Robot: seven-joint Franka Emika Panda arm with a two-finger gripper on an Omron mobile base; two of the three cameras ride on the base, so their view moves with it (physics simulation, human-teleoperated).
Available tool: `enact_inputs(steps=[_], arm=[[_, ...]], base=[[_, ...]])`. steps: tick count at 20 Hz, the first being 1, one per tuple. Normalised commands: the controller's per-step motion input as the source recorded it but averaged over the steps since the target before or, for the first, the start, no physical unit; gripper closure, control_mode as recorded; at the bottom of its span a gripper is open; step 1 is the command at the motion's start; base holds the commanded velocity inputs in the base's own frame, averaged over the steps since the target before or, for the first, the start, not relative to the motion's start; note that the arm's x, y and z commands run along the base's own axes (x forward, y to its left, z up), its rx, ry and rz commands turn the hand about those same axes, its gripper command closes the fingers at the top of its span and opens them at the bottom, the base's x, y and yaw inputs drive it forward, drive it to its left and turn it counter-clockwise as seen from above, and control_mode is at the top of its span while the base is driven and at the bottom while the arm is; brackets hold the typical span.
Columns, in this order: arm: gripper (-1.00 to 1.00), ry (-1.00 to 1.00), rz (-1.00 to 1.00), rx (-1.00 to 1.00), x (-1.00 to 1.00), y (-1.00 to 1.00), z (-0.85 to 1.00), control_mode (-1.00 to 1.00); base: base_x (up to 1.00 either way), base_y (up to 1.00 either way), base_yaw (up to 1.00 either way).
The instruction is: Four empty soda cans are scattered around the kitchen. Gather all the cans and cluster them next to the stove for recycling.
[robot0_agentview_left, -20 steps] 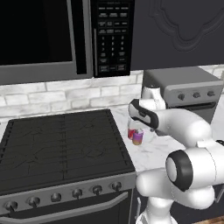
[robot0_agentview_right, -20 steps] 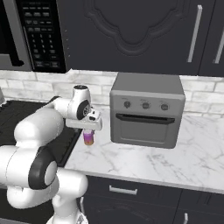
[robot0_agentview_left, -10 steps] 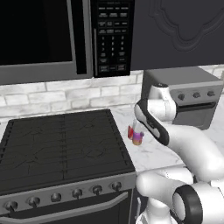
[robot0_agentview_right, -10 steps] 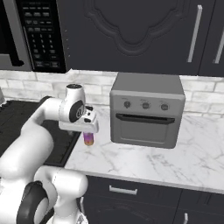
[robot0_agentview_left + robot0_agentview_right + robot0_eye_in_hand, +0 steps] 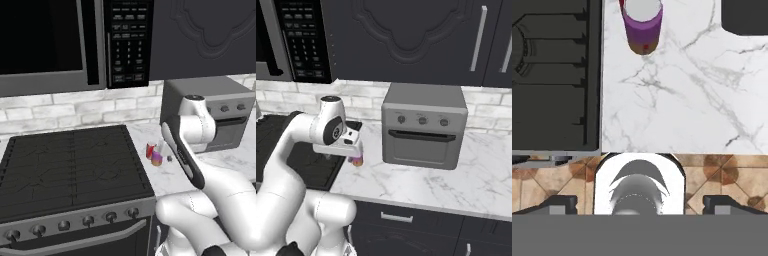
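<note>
Stove (image 5: 75, 165): sat at the left, its dark grated cooktop flush against the marble desk (image 5: 172, 175), with a row of round knobs along its silver front strip; in the hand view its black edge ran down the left side.
Microwave (image 5: 75, 42): hung above the stove, keypad panel on its right.
Red soda can (image 5: 150, 150): stood upright on the desk just right of the stove's edge, close beside the purple one.
Purple-pink soda can (image 5: 157, 158): stood upright on the desk near the stove, orange base down, just in front of the red can; whether the two touched could not be told. In the hand view (image 5: 643, 26) it showed from above near the top edge, silver lid up, just beside the cooktop edge.
End effector (image 5: 639, 202): jaws spread wide, the two dark finger tips (image 5: 554, 204) far apart at the lower corners of the hand view, nothing between them; it was raised above the desk and apart from the cans. In the right base view (image 5: 348, 150) it hung beneath the wrist, just above the purple-pink can.
Toaster oven (image 5: 423, 131): grey box on the desk to the right, three knobs across its front, well clear of the cans.
Floor (image 5: 722, 175): brown patterned tile, below the desk edge in the hand view.
</note>
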Motion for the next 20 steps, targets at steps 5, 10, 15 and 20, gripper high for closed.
enact_inputs(steps=[5, 10, 15, 20], arm=[[-1.00, 0.00, 0.00, 0.00, -0.64, 0.00, 0.14, -1.00], [-1.00, 0.00, 0.00, 0.00, -0.32, 0.03, 0.21, -1.00], [-1.00, 0.00, 0.00, 0.00, 0.00, 0.07, 0.17, -1.00], [-1.00, 0.00, 0.00, 0.00, 0.00, 0.05, 0.01, -1.00]], base=[[0.00, 0.00, 0.00], [0.00, 0.00, 0.00], [0.00, 0.00, 0.00], [0.00, 0.00, 0.00]])
